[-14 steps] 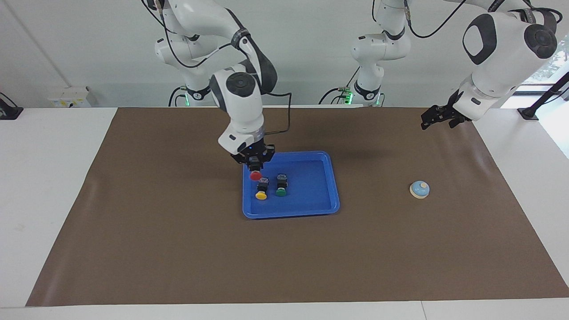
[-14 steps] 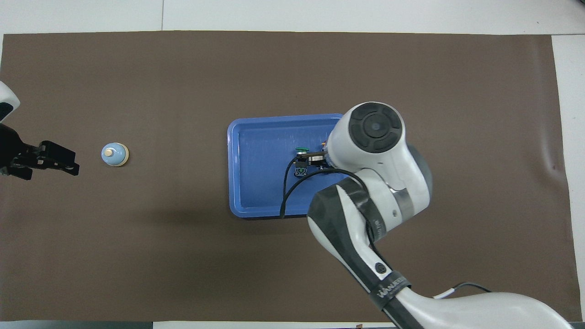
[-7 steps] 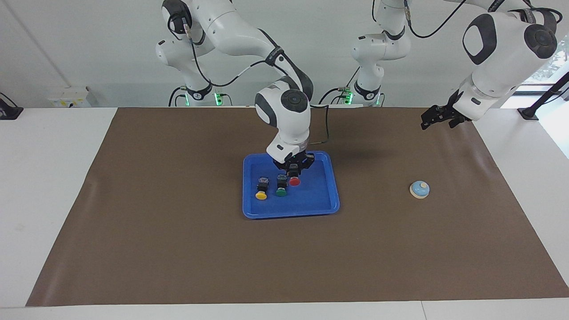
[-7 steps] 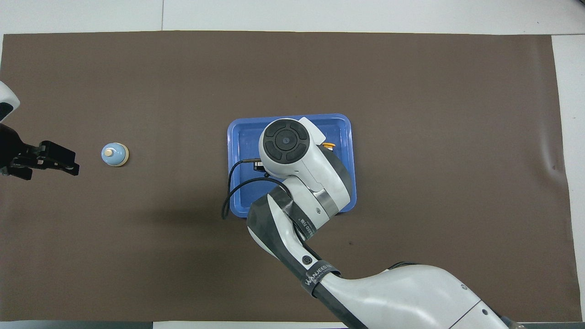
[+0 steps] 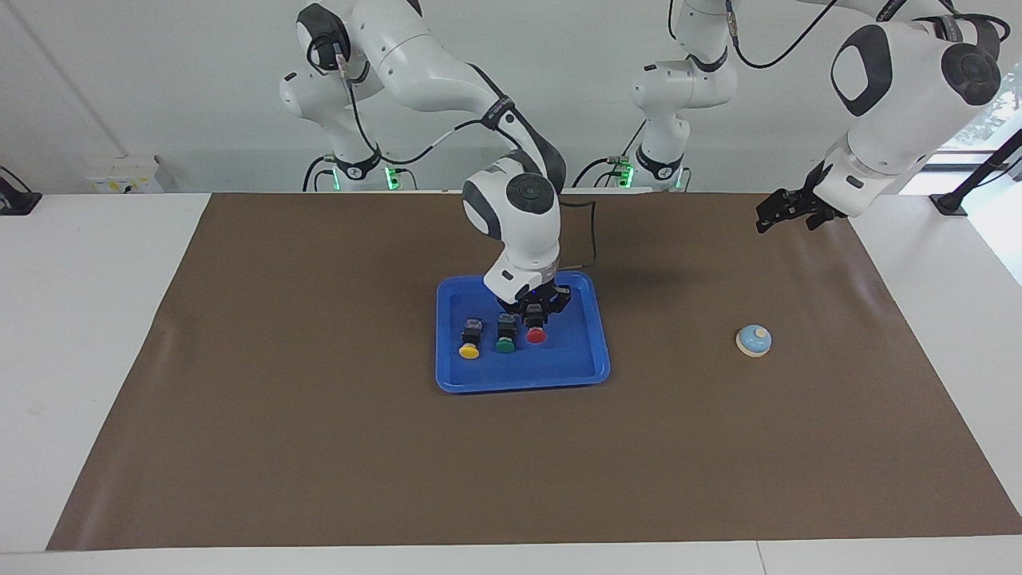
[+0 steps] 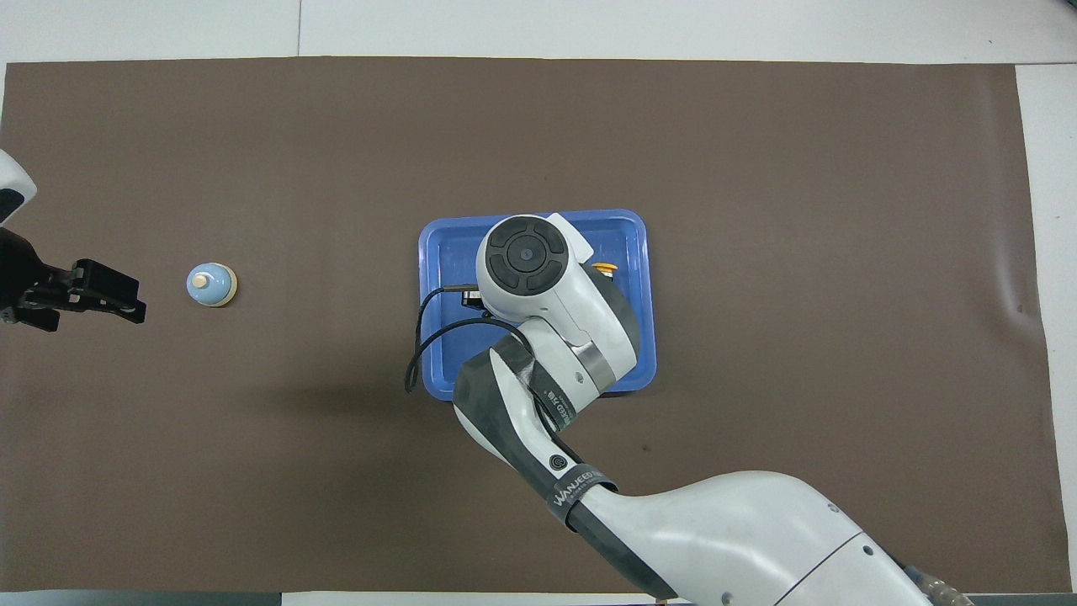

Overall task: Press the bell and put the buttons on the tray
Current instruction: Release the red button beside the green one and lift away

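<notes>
Right gripper (image 5: 536,317) is pinching the red button (image 5: 536,335) low over the tray (image 5: 587,363), beside the green button (image 5: 505,345); releasing askew risks toppling it. Left gripper (image 5: 786,214), spread, is waiting well apart from the tray.

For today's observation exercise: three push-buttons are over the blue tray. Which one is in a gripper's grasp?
The red button. The right gripper is shut on its black body over the tray, while the yellow button and green button lie free beside it.
</notes>
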You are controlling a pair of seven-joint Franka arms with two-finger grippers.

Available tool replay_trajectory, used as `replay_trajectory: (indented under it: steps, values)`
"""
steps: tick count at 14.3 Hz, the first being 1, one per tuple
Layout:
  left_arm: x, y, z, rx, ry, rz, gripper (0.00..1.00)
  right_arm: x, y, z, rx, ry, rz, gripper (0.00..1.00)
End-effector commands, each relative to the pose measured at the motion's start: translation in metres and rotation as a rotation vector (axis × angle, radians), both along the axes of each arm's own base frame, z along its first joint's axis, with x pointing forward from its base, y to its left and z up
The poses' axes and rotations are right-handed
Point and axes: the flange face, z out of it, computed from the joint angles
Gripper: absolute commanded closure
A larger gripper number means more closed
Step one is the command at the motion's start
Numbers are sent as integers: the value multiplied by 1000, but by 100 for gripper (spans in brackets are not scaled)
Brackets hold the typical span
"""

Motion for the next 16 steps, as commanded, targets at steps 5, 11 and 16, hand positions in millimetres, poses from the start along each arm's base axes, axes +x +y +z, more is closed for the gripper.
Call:
replay_trajectory:
  steps: [5, 11, 16]
  values:
    - [-2, 0, 6, 11, -3, 3, 0, -7, 10, -20, 14, 13, -13, 43]
    - [-3, 0, 7, 11, -4, 3, 0, -8, 11, -1, -96, 34, 42, 0]
    - [-2, 0, 6, 11, -3, 3, 0, 26, -57, 116, -73, -61, 57, 0]
